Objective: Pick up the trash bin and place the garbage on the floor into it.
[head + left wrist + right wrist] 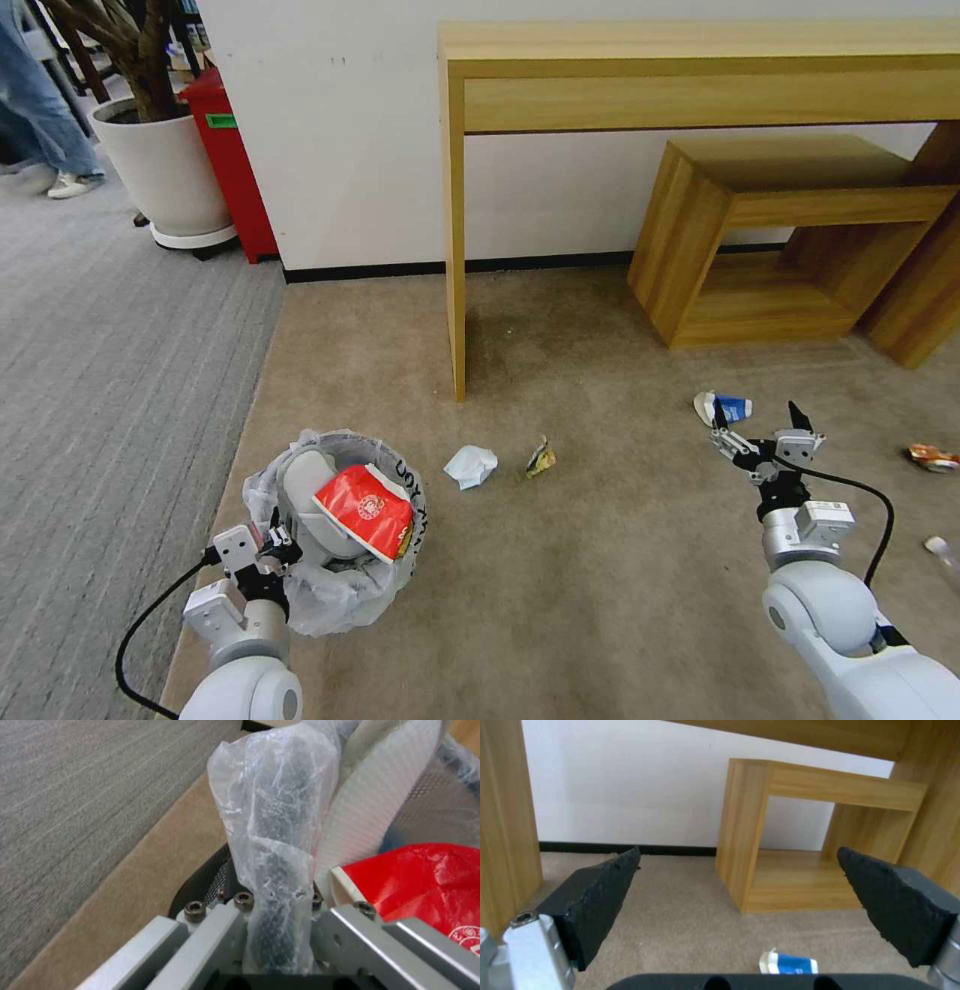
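Head view: left gripper is clamped on the near rim of the trash bin, which sits low at the robot's left over the beige floor, already holding a white slipper and a red paper cup. Right gripper is wide open and empty, just short of the blue-white paper cup. A crumpled tissue and a small yellow wrapper lie between the two arms; more litter sits at far right. Left wrist view: the jaws pinch the bin's black mesh wall through the clear plastic liner. Film looks slippery, so I'd judge the grip could creep; load is light. Right wrist view: both pads spread wide, cup lying on its side on the carpet near the wooden cube shelf. Cup looks thin, light and crushable: take it across the body with gentle closure, not by the rim.
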Tool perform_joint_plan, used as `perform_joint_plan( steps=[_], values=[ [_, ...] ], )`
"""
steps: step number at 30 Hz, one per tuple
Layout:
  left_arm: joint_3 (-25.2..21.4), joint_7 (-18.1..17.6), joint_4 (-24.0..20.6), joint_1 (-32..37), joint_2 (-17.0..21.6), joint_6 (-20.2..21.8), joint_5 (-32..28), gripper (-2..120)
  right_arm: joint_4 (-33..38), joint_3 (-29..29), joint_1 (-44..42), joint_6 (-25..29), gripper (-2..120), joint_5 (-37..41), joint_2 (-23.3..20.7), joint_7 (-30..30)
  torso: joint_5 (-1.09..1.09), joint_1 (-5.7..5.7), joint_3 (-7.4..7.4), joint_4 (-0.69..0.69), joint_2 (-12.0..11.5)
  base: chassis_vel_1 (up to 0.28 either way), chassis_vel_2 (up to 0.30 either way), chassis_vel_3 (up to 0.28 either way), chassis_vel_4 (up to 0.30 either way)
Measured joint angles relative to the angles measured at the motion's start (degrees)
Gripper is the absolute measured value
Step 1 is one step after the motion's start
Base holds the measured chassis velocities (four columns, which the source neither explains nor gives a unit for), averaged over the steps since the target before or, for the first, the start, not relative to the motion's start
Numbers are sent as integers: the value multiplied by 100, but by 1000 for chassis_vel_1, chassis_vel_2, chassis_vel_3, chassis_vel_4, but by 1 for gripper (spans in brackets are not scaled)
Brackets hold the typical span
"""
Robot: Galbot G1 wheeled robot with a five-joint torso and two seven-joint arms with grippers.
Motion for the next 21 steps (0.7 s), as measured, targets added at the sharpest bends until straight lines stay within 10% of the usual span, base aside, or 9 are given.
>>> perform_joint_plan(
  steps=[21],
  values=[
    [-465, -305, 5, -110, 0, 294, -229, 1, -29, -123, 100, 111, 100, 78, 21, -136, -2, 0, 1, -1, 0, -105, 102, 103, -102]
  ],
)
